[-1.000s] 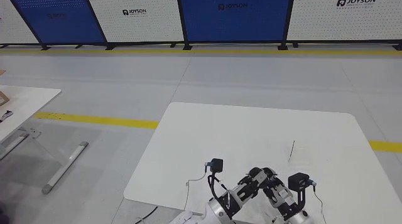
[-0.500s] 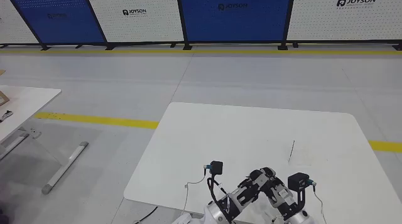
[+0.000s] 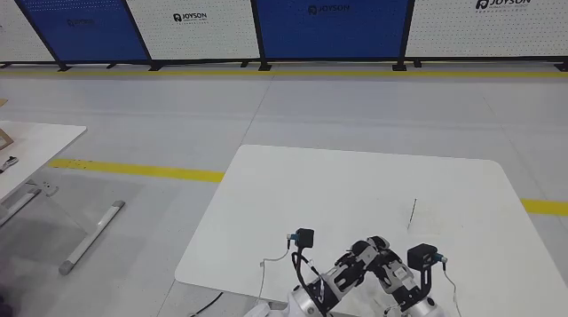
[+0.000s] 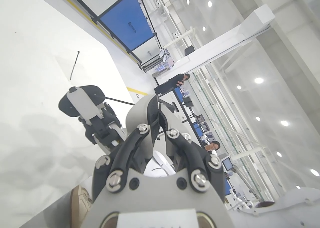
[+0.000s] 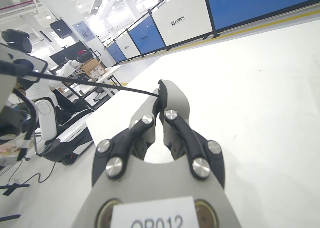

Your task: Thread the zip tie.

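Both shut tight: left gripper [image 4: 156, 107] and right gripper [image 5: 160, 96]. Zip tie [image 3: 413, 213] is up at the fingertips, above the white table [image 3: 355, 188]. The black tie reaches the right gripper's tip.

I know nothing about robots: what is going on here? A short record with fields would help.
Table: white, rounded corners.
Zip tie: thin, black, up in the air at the grippers' fingertips.
Left gripper: fingers shut, near the table's near edge.
Right gripper: fingers shut; the zip tie reaches its tip, clamped or not I cannot tell.
Stage: threading apparently under way.
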`<state>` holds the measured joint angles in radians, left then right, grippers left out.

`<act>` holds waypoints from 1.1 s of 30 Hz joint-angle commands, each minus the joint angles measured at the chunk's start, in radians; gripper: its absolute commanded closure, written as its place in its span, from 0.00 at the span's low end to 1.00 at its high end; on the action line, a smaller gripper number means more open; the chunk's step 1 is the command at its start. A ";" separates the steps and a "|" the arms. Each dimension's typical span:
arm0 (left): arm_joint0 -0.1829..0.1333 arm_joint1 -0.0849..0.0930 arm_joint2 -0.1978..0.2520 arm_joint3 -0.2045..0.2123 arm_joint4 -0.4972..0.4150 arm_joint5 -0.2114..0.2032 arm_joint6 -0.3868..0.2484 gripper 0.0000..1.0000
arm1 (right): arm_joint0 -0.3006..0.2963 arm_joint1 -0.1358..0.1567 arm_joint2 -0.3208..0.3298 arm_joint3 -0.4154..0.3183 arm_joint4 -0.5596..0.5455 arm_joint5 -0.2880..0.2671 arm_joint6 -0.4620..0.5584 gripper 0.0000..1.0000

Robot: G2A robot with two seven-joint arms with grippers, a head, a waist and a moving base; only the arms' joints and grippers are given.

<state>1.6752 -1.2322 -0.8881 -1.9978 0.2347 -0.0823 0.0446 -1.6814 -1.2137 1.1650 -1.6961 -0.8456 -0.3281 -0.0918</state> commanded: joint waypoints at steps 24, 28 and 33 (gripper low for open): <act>-0.032 -0.014 -0.123 0.117 -0.227 0.017 0.151 1.00 | -0.136 0.059 0.084 -0.122 0.117 -0.012 -0.255 0.00; -0.033 -0.014 -0.126 0.125 -0.233 0.020 0.137 1.00 | -0.147 0.065 0.093 -0.128 0.131 -0.012 -0.268 0.00; -0.033 -0.014 -0.126 0.125 -0.233 0.020 0.137 1.00 | -0.147 0.065 0.093 -0.128 0.131 -0.012 -0.268 0.00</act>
<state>1.6421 -1.2461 -1.0142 -1.8725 0.0019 -0.0618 0.1820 -1.8279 -1.1491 1.2576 -1.8244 -0.7150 -0.3400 -0.3600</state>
